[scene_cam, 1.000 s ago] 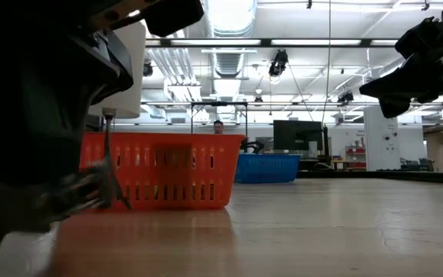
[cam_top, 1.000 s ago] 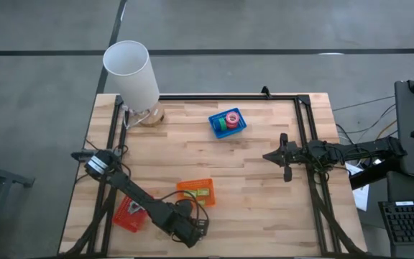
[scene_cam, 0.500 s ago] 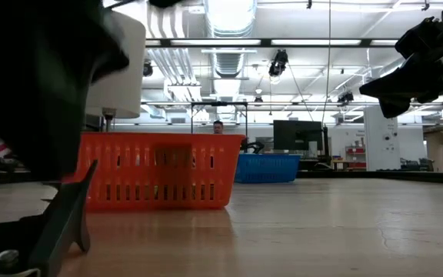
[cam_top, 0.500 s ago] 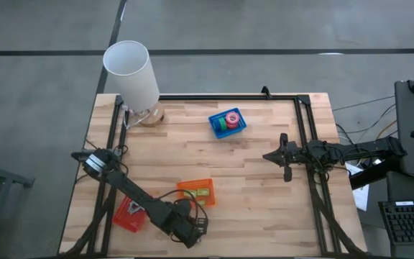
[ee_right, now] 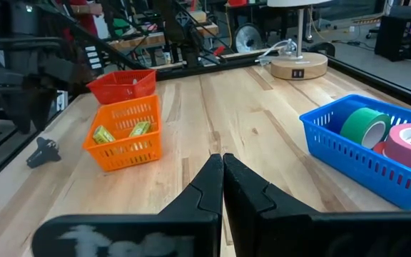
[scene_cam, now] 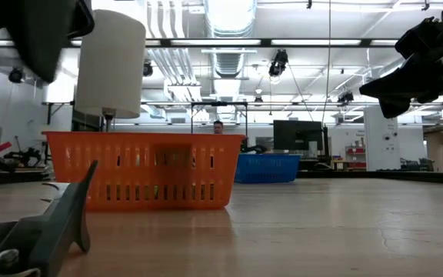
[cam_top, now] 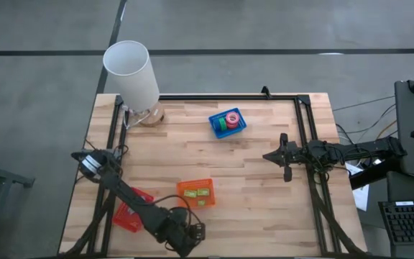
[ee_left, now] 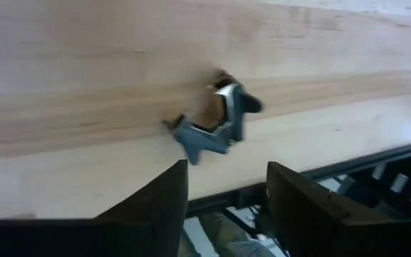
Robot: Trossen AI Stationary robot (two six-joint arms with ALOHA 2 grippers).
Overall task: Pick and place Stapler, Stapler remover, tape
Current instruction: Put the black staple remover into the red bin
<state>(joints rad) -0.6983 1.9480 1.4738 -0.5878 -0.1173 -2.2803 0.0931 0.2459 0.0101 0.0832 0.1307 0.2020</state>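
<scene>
**Ana:** Wooden table (cam_top: 264,201), lab room behind it. Where does the left gripper (ee_left: 227,171) stand?

**Ben:** At the lower centre of the high view, by the table's near edge. Its fingers are spread, with nothing between them. The stapler remover (ee_left: 216,123) lies on the boards just past the fingertips, touching neither.

**Ana:** And the right gripper (cam_top: 284,158)?

**Ben:** It waits at the right of the frame, fingers pressed together, holding nothing.

**Ana:** The rest?

**Ben:** The tape rolls (cam_top: 228,120) sit in the blue bin (cam_top: 240,129), upper centre. The orange bin (cam_top: 195,181) is just above the left gripper, and the red bin (cam_top: 124,216) is at lower left.

**Ana:** What could go wrong?

**Ben:** The remover looks small and lies close to the edge. If one finger reaches it first, it would likely slide or spin, perhaps off the table. A tip catching one of its wings could also flip it out of the grip.
</scene>
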